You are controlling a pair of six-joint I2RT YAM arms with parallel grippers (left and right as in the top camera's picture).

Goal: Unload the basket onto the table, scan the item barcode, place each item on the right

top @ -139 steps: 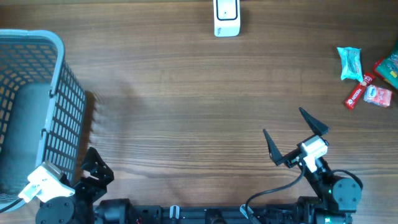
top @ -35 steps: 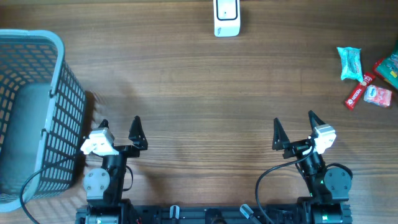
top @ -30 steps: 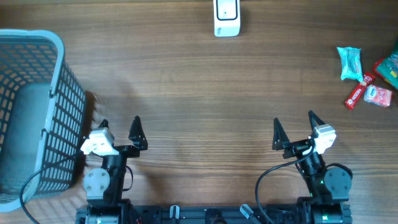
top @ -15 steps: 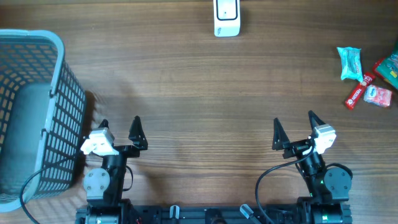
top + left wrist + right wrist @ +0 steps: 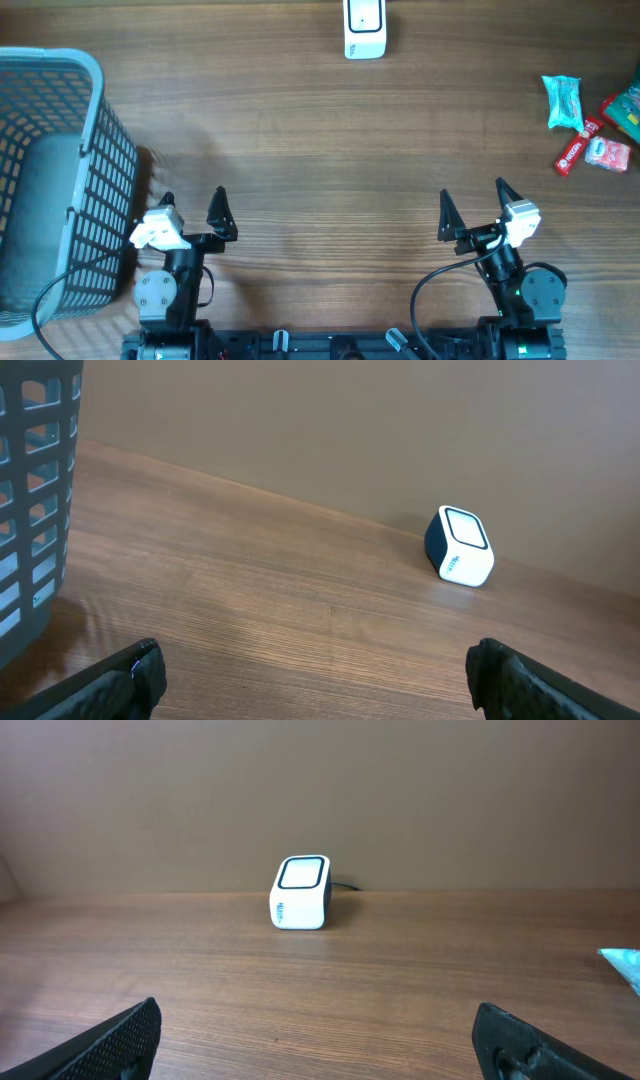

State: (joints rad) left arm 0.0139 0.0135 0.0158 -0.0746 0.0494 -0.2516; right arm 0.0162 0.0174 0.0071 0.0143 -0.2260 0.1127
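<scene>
**Both grippers wide, nothing held**

Left gripper (image 5: 192,195) and right gripper (image 5: 471,190) gape empty. Scanner (image 5: 364,28) far ahead, between them. Snack packets (image 5: 590,125) well off to the right gripper's right. Basket (image 5: 60,180) just beside the left gripper.

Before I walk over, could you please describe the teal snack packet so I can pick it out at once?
On the wooden table, look to the robot's far right, where a few snacks lie together. The teal packet is the leftmost of them, and the only pale teal one beside a red stick and a pink packet.
</scene>
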